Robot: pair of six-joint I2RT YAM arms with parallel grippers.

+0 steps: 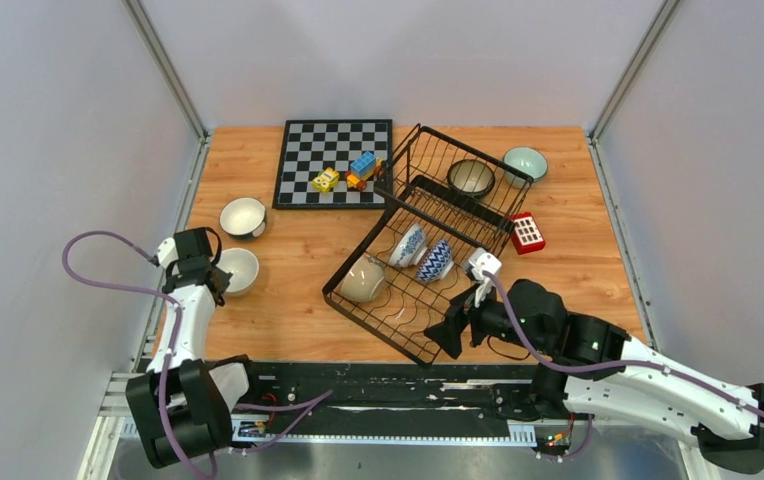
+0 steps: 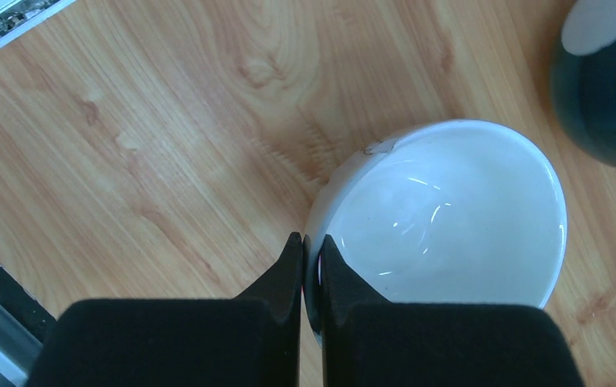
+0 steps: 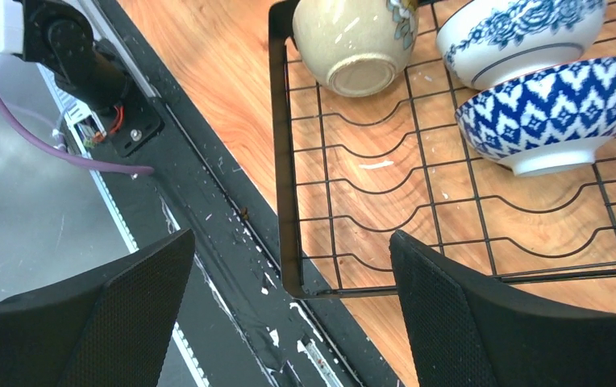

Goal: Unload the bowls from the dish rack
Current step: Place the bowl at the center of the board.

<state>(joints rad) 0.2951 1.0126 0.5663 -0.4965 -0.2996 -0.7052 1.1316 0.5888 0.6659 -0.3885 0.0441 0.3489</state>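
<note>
At lower centre the right gripper hung wide open and empty over the near corner of the dish rack, where a low reach could have snagged the wire and jolted the beige bowl and blue-and-white bowls leaning inside. At left the left gripper was clamped shut on the rim of a white bowl, a thin hold that might tip it against the dark bowl near it. The wooden table ran back past a chessboard to plain grey walls.
</note>
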